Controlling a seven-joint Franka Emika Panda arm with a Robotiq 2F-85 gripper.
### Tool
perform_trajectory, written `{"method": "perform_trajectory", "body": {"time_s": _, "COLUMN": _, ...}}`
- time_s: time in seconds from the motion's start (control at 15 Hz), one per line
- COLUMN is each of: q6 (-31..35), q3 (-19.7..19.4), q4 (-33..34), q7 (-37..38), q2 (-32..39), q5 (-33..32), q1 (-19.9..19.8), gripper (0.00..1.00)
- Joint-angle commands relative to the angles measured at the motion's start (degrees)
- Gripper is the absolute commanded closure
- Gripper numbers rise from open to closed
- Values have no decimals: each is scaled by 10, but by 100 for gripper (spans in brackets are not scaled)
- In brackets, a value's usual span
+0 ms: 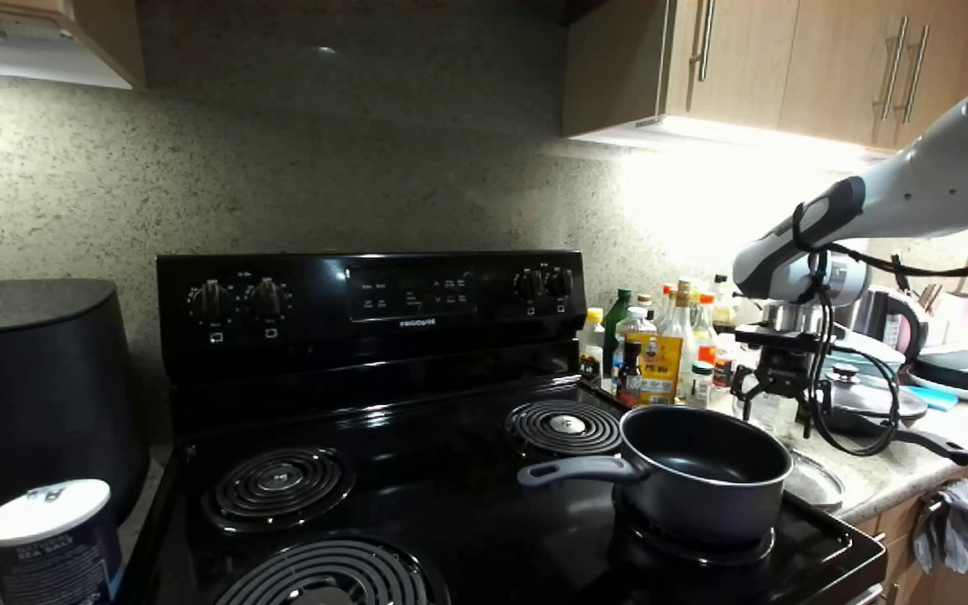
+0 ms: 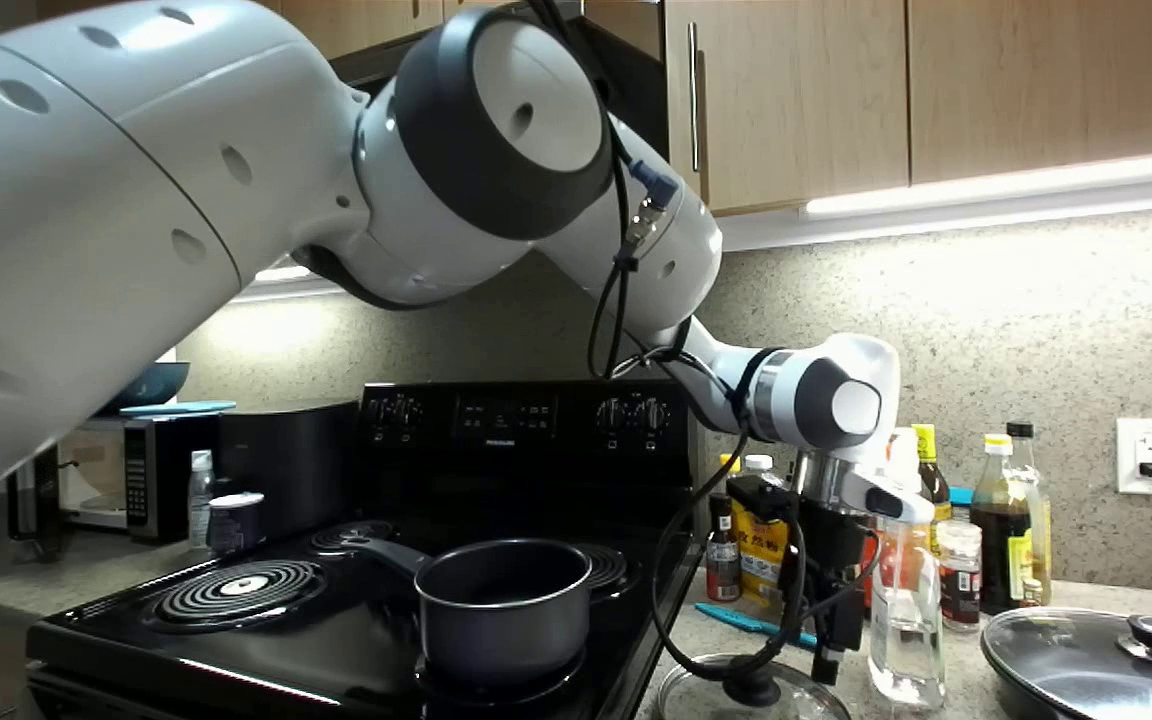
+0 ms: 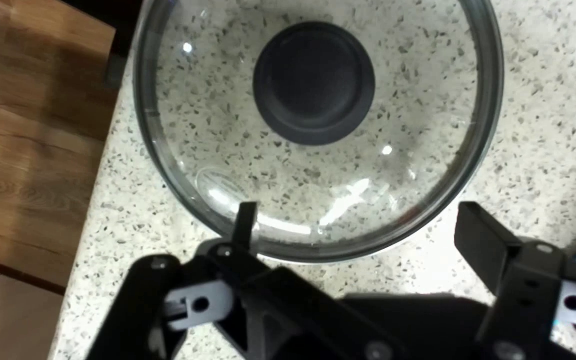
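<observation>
My gripper (image 3: 358, 206) points down over the counter with its jaws wide apart and nothing between them. Beneath it in the wrist view lies a round glass lid (image 3: 288, 165) with a dark rim and a black knob (image 3: 314, 82). The knob lies beyond the fingertips, and one finger (image 3: 244, 225) overlaps the lid's near rim from above. In an exterior view the lid (image 1: 816, 481) rests beside the stove, partly hidden by a saucepan (image 1: 702, 504). That dark grey pan, uncovered, stands on a front burner with its handle over the stovetop; my gripper (image 1: 775, 420) hangs to its right.
Several sauce bottles (image 1: 677, 336) crowd the wall behind the gripper. A clear bottle (image 2: 906, 630) stands close beside it. A covered frying pan (image 2: 1066, 650) sits farther along the counter. A teal utensil (image 2: 736, 617) lies near the bottles. Cables loop beside the gripper.
</observation>
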Motion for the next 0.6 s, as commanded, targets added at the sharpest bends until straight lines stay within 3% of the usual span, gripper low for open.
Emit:
{"method": "perform_trajectory", "body": {"time_s": 0.0, "q6": 57, "q3": -4, "q4": -130, "q7": -52, "q2": -95, "q5": 7, "q1": 0, "gripper": 0}}
{"method": "perform_trajectory", "body": {"time_s": 0.13, "q6": 67, "q3": -4, "q4": -162, "q7": -71, "q2": -124, "q5": 18, "q1": -4, "gripper": 0}}
{"method": "perform_trajectory", "body": {"time_s": 0.2, "q6": 38, "q3": -10, "q4": -88, "q7": -41, "q2": -66, "q5": 6, "q1": 1, "gripper": 0}}
{"method": "perform_trajectory", "body": {"time_s": 0.53, "q6": 49, "q3": -14, "q4": -126, "q7": -52, "q2": -95, "q5": -16, "q1": 15, "gripper": 0}}
